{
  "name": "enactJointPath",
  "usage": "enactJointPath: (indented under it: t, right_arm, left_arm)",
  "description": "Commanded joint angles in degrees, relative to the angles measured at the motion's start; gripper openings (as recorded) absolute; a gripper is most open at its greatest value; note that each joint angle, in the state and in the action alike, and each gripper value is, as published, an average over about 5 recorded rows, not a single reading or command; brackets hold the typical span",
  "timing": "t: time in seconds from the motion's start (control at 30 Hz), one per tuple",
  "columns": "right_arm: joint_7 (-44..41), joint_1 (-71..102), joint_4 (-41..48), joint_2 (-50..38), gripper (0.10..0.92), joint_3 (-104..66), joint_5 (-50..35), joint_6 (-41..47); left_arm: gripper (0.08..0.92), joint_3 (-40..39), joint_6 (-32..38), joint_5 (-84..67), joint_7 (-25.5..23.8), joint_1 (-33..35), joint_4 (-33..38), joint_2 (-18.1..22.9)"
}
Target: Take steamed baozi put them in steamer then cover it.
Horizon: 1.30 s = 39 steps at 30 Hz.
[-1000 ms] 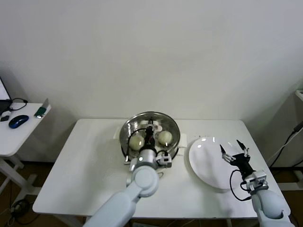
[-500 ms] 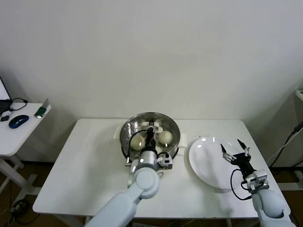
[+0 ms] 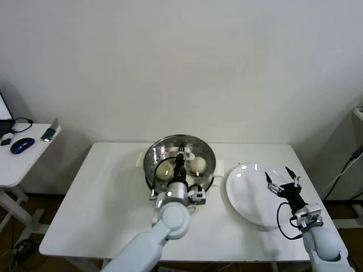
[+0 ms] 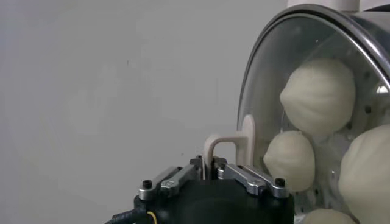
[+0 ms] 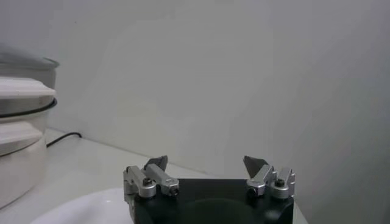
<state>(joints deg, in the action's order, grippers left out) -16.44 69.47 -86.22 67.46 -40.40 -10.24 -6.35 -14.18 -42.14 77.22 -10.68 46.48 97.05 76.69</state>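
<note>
The steamer point(image 3: 150, 164) stands at the table's middle back with the cover point(image 3: 180, 143) lying on top of it. Through the glass I see steamed baozi point(image 3: 197, 164) point(image 4: 318, 97) on the perforated tray, one of them on the left side and one on the right. My left gripper point(image 3: 179, 160) point(image 4: 210, 164) is above the lid's centre, shut on the cover's cream-white handle point(image 4: 228, 143), whose thin edge sits between the jaws. My right gripper point(image 3: 282, 180) point(image 5: 206, 163) hangs open over the right edge of the white plate, holding nothing.
A bare white plate point(image 3: 249, 195) point(image 5: 79, 210) lies right of the steamer point(image 5: 21, 140). A side desk with a blue mouse point(image 3: 21, 145) stands far left. The wall runs close behind the table.
My left wrist has barely moved while its jaws stay at the lid handle. The cover, the buns and the right arm have not moved.
</note>
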Motion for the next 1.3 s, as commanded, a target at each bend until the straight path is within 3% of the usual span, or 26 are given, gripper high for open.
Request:
enactJointPath:
  t: [0.03,0.47,0.73,0.87,1.0,1.1,1.3]
  right_arm:
    - [0.33,0.01,-0.82,0.06,0.823,-0.15,-0.05,2.50]
    - [2.49,-0.28,-1.96,0.02,0.823,-0.28,-2.69,5.87]
    - [2.50,-0.59,-1.84,-0.07,0.823,-0.13,-2.18,5.82]
    - [2.45,-0.45,-1.95,0.03,0.823,0.02,-2.42,5.51]
    - [2.17,0.22,-2.07,0.11,0.823,-0.28,-2.58,4.94]
    - [1.77,0.97,-2.48,0.24,0.823,-0.56,-2.60,4.55]
    - [0.17,2.60,-3.80,1.37,0.823,-1.02,-2.88,3.67]
  left_arm:
    - [0.244,-0.18,-2.86,-1.18,-0.67,0.45,3.05,-1.59]
    - [0.625,2.69,-2.86,-4.33,-0.36,8.87,18.12,-8.35]
    - [0.809,11.92,-0.64,-11.55,6.36,19.04,25.99,-12.94]
    - [0.822,21.75,7.09,-27.24,16.82,23.88,26.70,-15.14]
    - [0.823,34.50,24.76,-47.97,25.82,29.41,25.29,-14.10]
    - [0.823,43.05,34.89,-58.14,25.67,33.08,23.16,-12.19]
    - [0.823,51.96,47.20,-75.95,22.87,35.84,13.65,-7.78]
